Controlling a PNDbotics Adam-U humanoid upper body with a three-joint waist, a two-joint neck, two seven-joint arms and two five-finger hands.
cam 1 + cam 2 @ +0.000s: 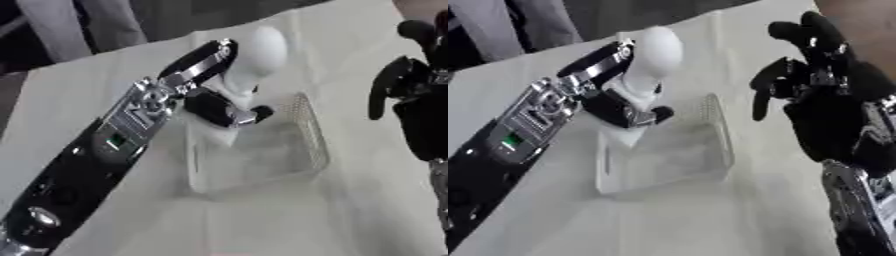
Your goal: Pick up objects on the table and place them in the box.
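Left hand [214,107] curls round a white object [256,52], holding it above the white box [262,150] mid-frame, likely for dropping in; right hand [815,95] idles, fingers relaxed, at right

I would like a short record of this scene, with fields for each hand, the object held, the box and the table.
left hand: fingers curled round the white object, above the box's far left part
held object: white, rounded top, narrower below; kind unclear
box: white plastic, open top, on the table
right hand: raised at the right, fingers relaxed, holding nothing
table: covered in pale cloth
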